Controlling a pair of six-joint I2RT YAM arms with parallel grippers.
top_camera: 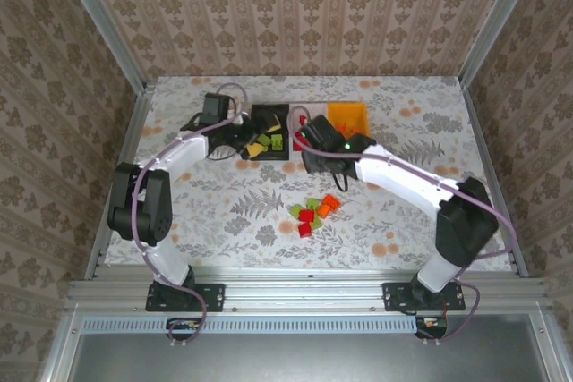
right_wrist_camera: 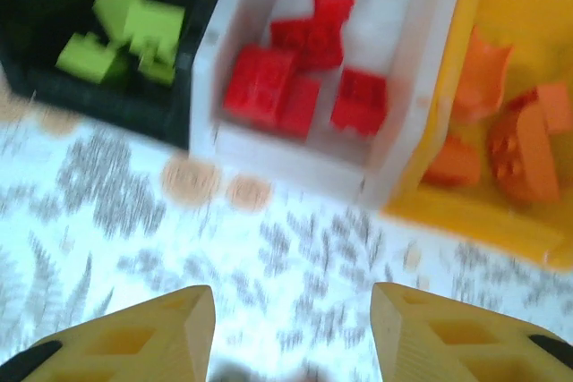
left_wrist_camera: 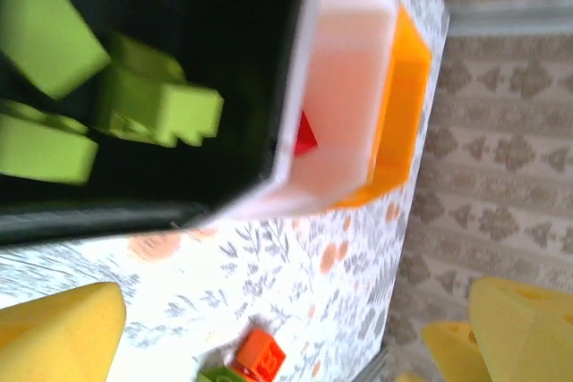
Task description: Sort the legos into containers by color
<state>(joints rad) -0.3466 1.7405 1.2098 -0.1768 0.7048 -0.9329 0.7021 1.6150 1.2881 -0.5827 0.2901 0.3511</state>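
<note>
1. Hanging over the black bin (top_camera: 267, 119), the left gripper (left_wrist_camera: 295, 310) has its yellow fingers (left_wrist_camera: 63, 328) spread wide. Nothing is between them.
2. The right gripper (right_wrist_camera: 291, 297) is over the table (top_camera: 224, 194), just in front of the white bin (right_wrist_camera: 269, 145). Its fingers are apart too, and they hold nothing.
3. The three bins sit in a row, side by side: black, then white in the middle, then the orange-yellow bin (right_wrist_camera: 466, 212).
4. The green legos (right_wrist_camera: 134, 29) lie in the black bin. The red legos (right_wrist_camera: 295, 78) lie in the white bin. The orange legos (right_wrist_camera: 510, 140) lie in the orange-yellow bin.
5. A small heap of loose legos (top_camera: 313, 212), red, orange and green, lies on the table, apart from the bins.
6. In the left wrist view, an orange block (left_wrist_camera: 260, 355) lies on the table. The marks on its top are too blurry to read.
</note>
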